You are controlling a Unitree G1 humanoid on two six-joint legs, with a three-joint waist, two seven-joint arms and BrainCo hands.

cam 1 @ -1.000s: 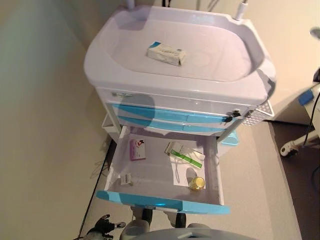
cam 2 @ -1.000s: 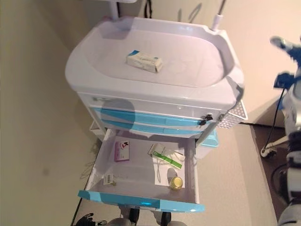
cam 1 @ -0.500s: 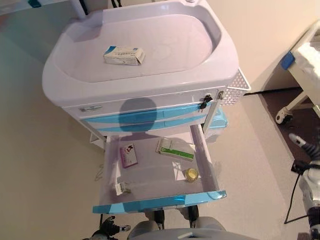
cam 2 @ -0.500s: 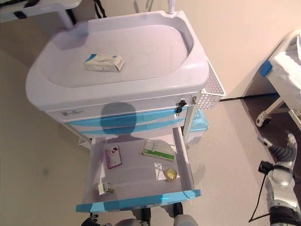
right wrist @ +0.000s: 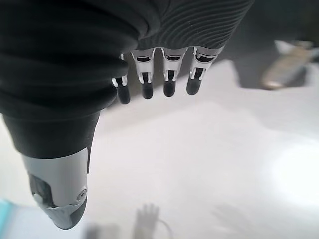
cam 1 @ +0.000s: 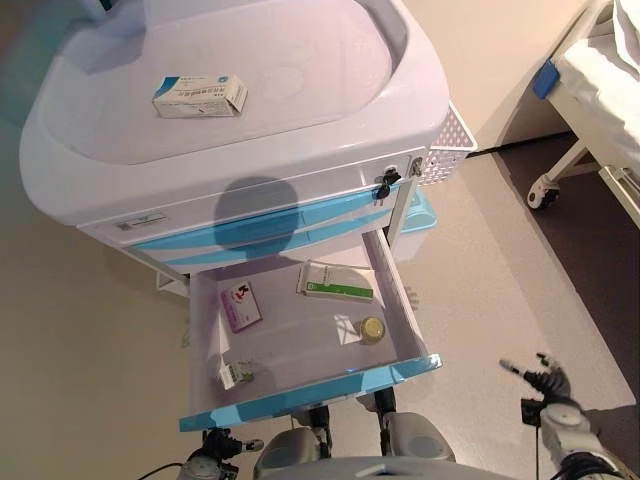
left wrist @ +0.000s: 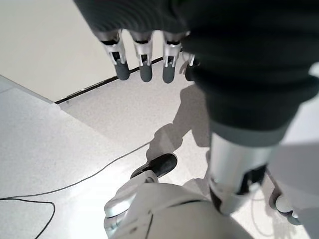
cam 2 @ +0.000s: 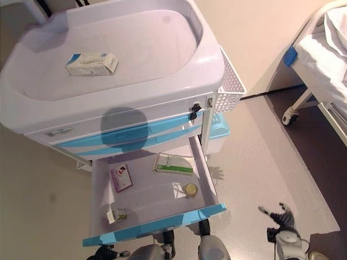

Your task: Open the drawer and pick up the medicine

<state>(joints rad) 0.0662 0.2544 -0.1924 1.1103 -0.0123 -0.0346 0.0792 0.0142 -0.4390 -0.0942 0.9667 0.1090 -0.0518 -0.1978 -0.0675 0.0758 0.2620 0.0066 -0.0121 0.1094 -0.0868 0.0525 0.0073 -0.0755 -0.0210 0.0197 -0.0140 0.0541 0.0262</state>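
Cart [cam 1: 300,150]: a white box [cam 1: 198,96] was seen lying on its top tray. Drawer [cam 1: 310,385]: the lowest one was found pulled out, blue front nearest the robot. Contents: a green-striped medicine box [cam 1: 336,281] at the back, a pink packet [cam 1: 241,305] to the left, a small jar [cam 1: 372,329] to the right, a small carton [cam 1: 232,372] at the front left. Left hand [left wrist: 144,55]: held over the floor, fingers straight, nothing grasped. Right hand [right wrist: 164,74]: low beside the cart, well apart from the drawer, fingers extended, nothing held.

Print shows on the box [cam 1: 199,96] atop the cart [cam 1: 420,120] and on the drawer's packets [cam 1: 336,283], none legible.
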